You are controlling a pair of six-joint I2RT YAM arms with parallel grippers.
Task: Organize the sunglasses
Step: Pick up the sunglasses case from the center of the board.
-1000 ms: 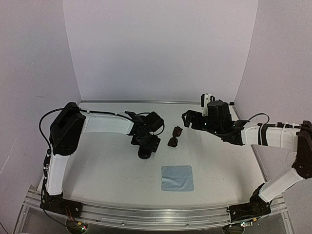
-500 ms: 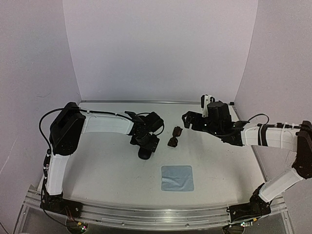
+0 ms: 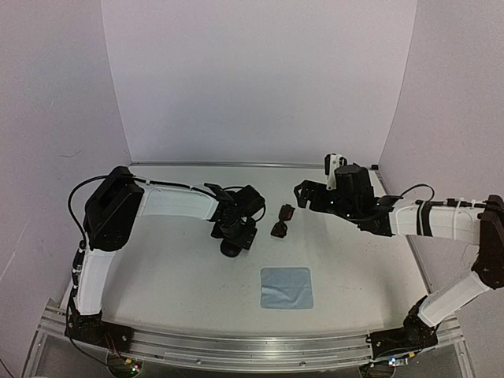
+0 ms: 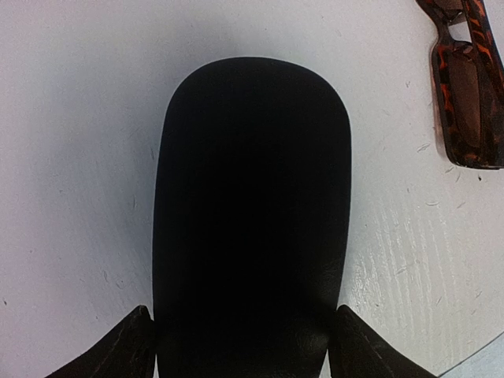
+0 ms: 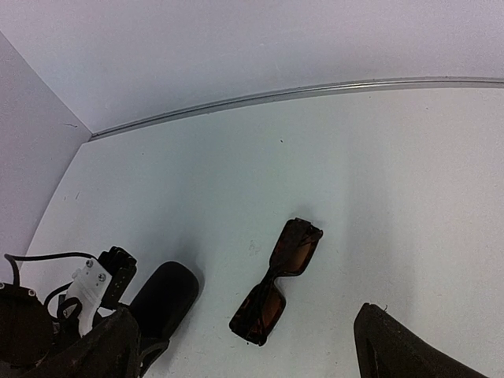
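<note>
The sunglasses lie folded on the table's middle, dark brown with tinted lenses, also in the left wrist view's upper right corner. The black oval glasses case lies closed just left of them. My left gripper reaches down over the case, and its jaws press against both long sides of the case. My right gripper hovers open right of the sunglasses, which lie ahead between its wide-spread fingertips. Nothing is in it.
A light blue square cloth lies flat nearer the front, right of centre. White walls close in the back and both sides. In the right wrist view the left arm's wrist and cable sit beside the case.
The left gripper has narrowed slightly around the case and shifted a little toward the front. The right arm and the sunglasses have stayed put.
</note>
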